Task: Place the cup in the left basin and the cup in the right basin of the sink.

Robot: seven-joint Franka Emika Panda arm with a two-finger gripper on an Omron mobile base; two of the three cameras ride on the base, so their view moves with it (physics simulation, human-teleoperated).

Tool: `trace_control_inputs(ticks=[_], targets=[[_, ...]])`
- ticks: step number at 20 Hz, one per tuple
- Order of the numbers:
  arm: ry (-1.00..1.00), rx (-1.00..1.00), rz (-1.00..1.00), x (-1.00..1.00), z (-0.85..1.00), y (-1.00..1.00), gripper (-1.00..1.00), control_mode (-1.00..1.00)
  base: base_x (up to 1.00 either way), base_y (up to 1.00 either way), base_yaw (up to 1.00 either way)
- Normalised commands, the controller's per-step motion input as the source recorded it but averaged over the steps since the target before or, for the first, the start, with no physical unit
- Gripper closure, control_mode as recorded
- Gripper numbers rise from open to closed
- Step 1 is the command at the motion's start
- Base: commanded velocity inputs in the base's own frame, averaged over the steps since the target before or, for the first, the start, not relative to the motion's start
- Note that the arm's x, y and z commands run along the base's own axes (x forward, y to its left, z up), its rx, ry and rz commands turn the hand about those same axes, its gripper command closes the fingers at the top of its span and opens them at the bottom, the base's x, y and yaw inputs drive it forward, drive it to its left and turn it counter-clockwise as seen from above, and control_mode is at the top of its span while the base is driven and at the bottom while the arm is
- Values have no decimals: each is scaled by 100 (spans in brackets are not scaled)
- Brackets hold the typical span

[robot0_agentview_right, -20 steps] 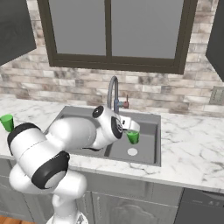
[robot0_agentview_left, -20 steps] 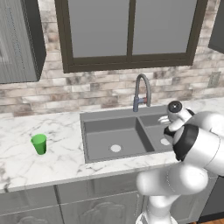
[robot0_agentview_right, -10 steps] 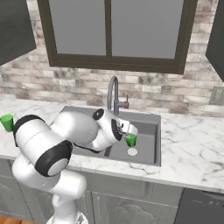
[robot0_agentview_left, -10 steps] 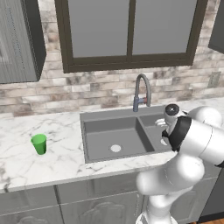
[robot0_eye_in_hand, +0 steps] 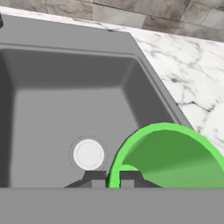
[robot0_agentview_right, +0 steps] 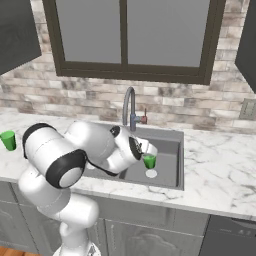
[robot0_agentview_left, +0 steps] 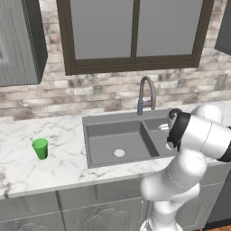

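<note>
A green cup [robot0_agentview_right: 149, 161] is pinched by its rim in the closed claw [robot0_eye_in_hand: 113, 178], seemingly above the right basin [robot0_eye_in_hand: 65, 113]. Dropped from here, it could tip. The drain [robot0_eye_in_hand: 89, 154] lies at 10 o'clock.

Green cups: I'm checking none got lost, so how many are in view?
2. One green cup stands on the counter left of the sink; the other cup is pinched by the gripper over the right basin.
</note>
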Motion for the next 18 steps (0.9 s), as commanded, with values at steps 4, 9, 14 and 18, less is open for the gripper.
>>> trace_control_inputs(ticks=[4, 9, 14, 18], targets=[[0, 0, 0, 8, -23, 2, 100, -100, 0, 0, 0], [0, 0, 0, 12, -24, 0, 100, -100, 0, 0, 0], [0, 0, 0, 13, -27, 0, 100, -100, 0, 0, 0], [0, 0, 0, 8, -31, 0, 100, -100, 0, 0, 0]])
